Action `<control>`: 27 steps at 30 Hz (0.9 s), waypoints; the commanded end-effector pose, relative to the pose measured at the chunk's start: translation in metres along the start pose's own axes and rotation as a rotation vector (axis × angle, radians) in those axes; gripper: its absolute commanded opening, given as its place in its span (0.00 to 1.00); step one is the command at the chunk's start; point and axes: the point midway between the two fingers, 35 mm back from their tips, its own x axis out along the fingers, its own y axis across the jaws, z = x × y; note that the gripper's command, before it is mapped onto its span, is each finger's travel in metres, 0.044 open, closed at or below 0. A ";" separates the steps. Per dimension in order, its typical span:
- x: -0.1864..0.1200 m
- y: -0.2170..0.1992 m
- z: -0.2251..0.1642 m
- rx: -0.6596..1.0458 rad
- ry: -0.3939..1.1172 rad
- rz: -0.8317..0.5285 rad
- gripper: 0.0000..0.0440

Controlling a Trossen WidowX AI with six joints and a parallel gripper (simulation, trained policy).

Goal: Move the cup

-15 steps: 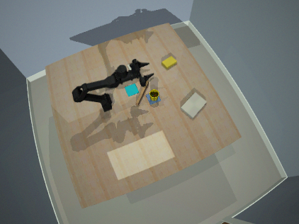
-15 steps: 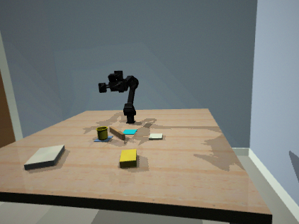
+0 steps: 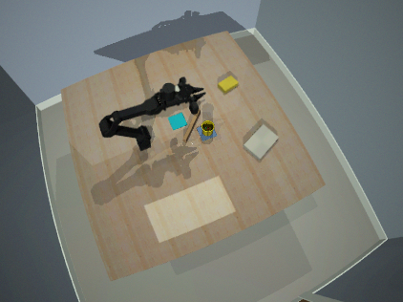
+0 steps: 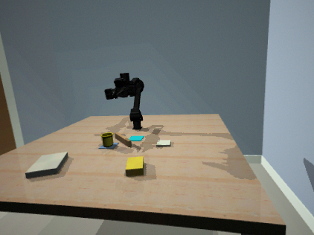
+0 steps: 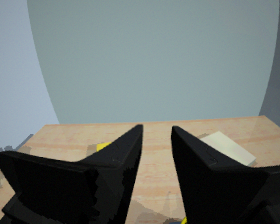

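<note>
A yellow cup (image 3: 207, 129) (image 4: 107, 140) stands upright on the blue pad (image 3: 213, 136) (image 4: 113, 146); a bit of its rim shows at the bottom edge of the wrist view (image 5: 184, 220). Small dark and reddish marbles show inside it from above. The cyan pad (image 3: 178, 120) (image 4: 137, 138) lies bare, on the other side of a brown bar. My gripper (image 3: 203, 92) (image 5: 157, 130) is raised above the table, away from the cup. Its fingers stand a little apart with nothing between them.
The brown bar (image 3: 192, 126) (image 4: 123, 139) lies between the two pads. A yellow block (image 3: 228, 84) (image 4: 135, 166) (image 5: 103, 146) and a large whitish slab (image 3: 261, 141) (image 4: 47, 164) (image 5: 227, 146) lie farther out. A small pale block (image 4: 164, 143) lies near the cyan pad.
</note>
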 end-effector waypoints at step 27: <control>0.030 0.038 -0.031 0.170 0.421 0.019 0.23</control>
